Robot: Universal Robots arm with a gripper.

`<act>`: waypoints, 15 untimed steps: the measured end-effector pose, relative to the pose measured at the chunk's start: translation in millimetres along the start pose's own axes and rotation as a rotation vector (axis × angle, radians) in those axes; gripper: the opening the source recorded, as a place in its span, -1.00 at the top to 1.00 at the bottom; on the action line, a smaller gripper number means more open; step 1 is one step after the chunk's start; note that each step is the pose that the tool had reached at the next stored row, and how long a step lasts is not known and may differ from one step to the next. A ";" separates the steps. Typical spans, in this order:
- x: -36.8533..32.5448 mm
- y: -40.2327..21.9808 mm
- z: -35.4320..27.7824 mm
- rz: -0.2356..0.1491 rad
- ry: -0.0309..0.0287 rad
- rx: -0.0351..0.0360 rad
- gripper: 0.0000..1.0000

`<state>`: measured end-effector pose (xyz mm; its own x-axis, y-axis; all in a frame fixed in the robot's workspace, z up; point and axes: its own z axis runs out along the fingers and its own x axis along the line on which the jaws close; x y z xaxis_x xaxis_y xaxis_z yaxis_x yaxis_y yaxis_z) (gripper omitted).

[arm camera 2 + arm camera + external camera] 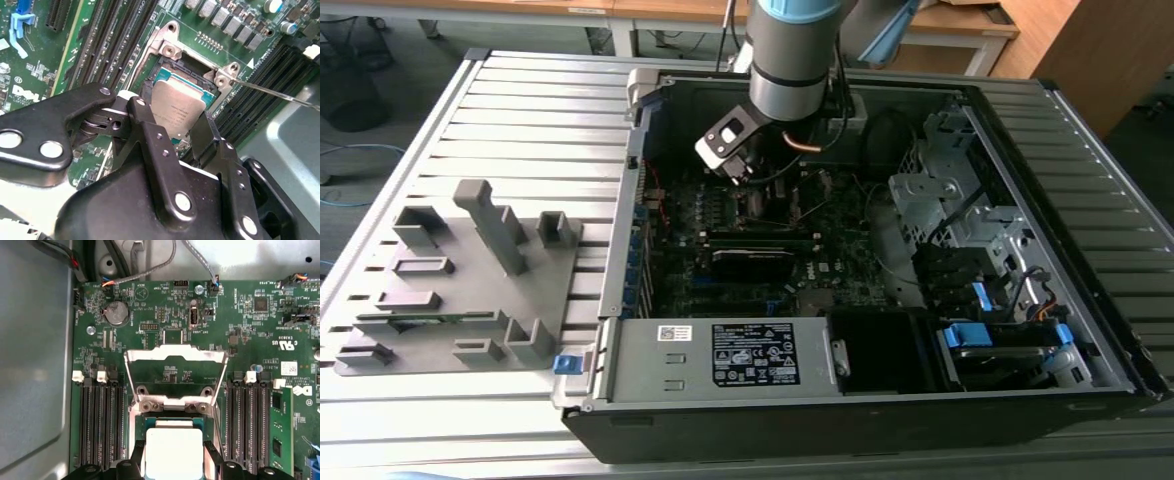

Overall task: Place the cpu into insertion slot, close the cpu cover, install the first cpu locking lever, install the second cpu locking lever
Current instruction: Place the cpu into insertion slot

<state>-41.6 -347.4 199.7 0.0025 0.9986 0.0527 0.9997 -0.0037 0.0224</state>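
In both wrist views the cpu (177, 102) (172, 447), a flat square chip with a pale metal top, is held just over the insertion slot (167, 62) (172, 418). My gripper (175, 122) (173, 460) reaches down over it, one black finger against each of two opposite sides, shut on it. The cpu cover (175, 354), a thin silver frame with a square window, stands swung open on its hinge beyond the slot. A thin metal locking lever (280, 95) sticks out beside the slot, unlatched. In the exterior view my gripper (750, 185) is low inside the open computer case, over the board.
Long black memory slots (97, 425) (247, 425) flank the socket, with a green card (282, 430) beside them. A labelled power-supply box (734, 355) fills the case front, drive bays (961, 220) the exterior view's right. A grey fixture (467, 280) stands outside on the slatted table.
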 end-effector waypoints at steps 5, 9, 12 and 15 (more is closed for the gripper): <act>-0.2 0.0 1.9 0.000 -0.0005 0.0009 -0.08; -0.1 -0.6 2.1 0.000 -0.0003 0.0008 -0.08; -0.2 -1.2 3.5 0.000 -0.0001 0.0007 -0.08; -0.3 -1.2 5.1 0.000 -0.0003 0.0008 -0.08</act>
<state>-42.7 -347.4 194.6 0.0025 0.9986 0.0524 0.9998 -0.0036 0.0215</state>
